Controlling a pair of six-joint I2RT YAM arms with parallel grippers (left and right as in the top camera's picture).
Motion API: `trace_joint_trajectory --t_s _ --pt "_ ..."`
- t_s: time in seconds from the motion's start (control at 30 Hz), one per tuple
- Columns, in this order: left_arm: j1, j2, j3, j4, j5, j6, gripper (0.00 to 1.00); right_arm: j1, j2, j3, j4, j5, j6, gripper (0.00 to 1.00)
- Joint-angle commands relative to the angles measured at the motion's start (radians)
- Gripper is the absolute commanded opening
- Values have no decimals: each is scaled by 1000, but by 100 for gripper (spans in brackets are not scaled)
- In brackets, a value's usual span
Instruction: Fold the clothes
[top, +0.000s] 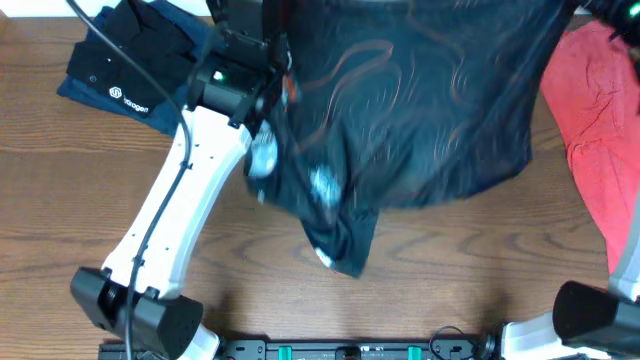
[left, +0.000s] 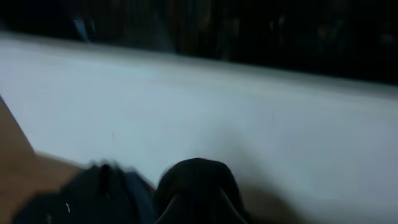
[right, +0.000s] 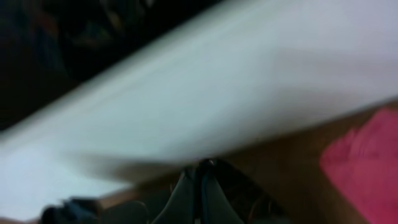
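The black jersey (top: 420, 100) hangs lifted above the table (top: 450, 280), spread wide across the upper middle of the overhead view and blurred. Fine orange-white contour lines run over its cloth, and a few pale logo patches show near its left edge. Its lower left corner droops in a narrow tail toward the wood; I cannot tell whether that tip touches the table.

The left arm (top: 170, 210) reaches up from the near left corner to the jersey's upper left edge. In the left wrist view the left gripper (left: 198, 202) sits at the bottom of the frame with its jaws together and a dark lump of cloth bunched at them, so it is clamped on the jersey. In the right wrist view the right gripper (right: 199, 190) also has its fingers pressed together, with dark fabric around them. That picture is very blurred, but the gripper looks clamped on the jersey's other upper edge.

A black polo (top: 130, 60) with a white logo lies crumpled at the far left corner of the table, just beside the left arm's wrist. A coral-red garment (top: 600, 130) lies along the right side, next to the jersey's right edge. Both wrist views show a pale wall (left: 261, 106) behind the table
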Motion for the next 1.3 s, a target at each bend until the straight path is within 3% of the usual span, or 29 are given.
trace_joint_trajectory --t_s 0.0,0.13,0.27,0.47,0.8,1.0,1.27 --pt "2 -74 159 -29 -57 98 6 -32 -51 161 -35 -14 -18 1" --pt "2 -90 172 -193 -56 74 6 -31 -50 192 -172 0 -70 1" --pt "17 -71 146 -469 -23 -73 6 -27 -19 150 -345 68 -95 2" --pt "46 11 72 -745 104 -223 6 -27 15 18 -482 68 -94 2" --pt "38 63 46 -899 106 -234 6 -27 -11 -64 -521 68 -115 1" --pt "-23 -116 47 -1005 119 -280 6 -27 -152 -64 -558 86 -136 1" --pt "-193 -394 46 -1128 290 -355 6 -27 -362 -64 -674 87 -137 2"
